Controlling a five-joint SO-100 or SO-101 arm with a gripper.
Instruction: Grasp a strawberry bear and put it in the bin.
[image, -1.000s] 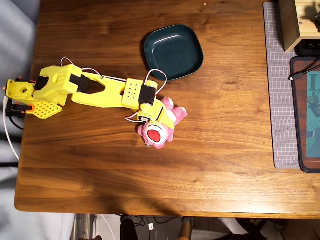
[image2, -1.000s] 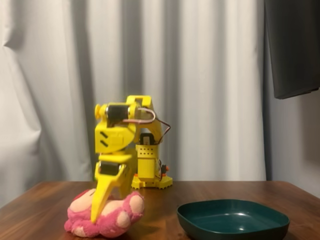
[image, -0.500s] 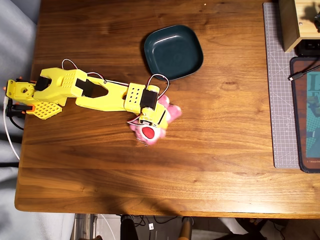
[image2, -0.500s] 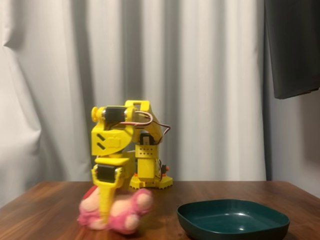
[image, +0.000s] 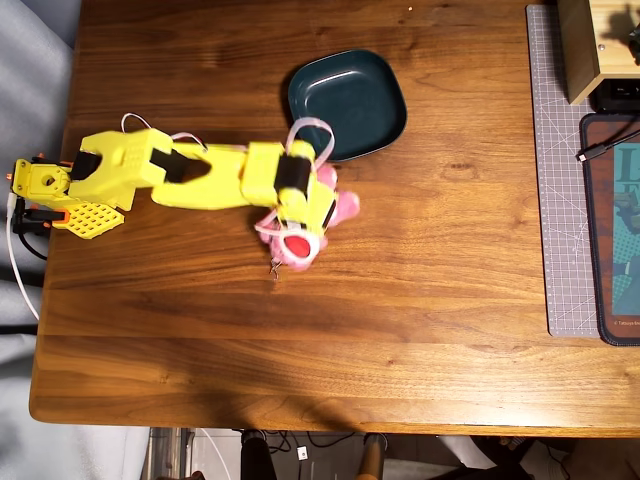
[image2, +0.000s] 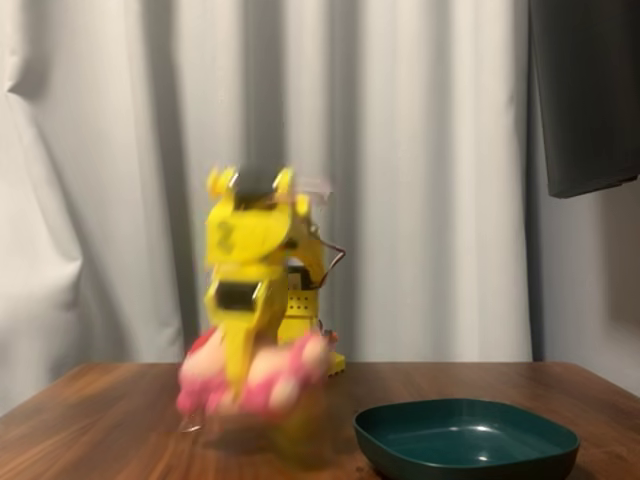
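Wooden table (image: 420, 330), pale pleated curtains (image2: 420, 180), dim light

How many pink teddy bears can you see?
1. The strawberry bear is held in the yellow gripper, lifted off the table, beside the teal bin. No others show.

Home desk or hobby corner — wooden tabletop (image: 430, 300), white curtain (image2: 420, 150) behind arm, grey cutting mat (image: 560, 200) far from gripper.
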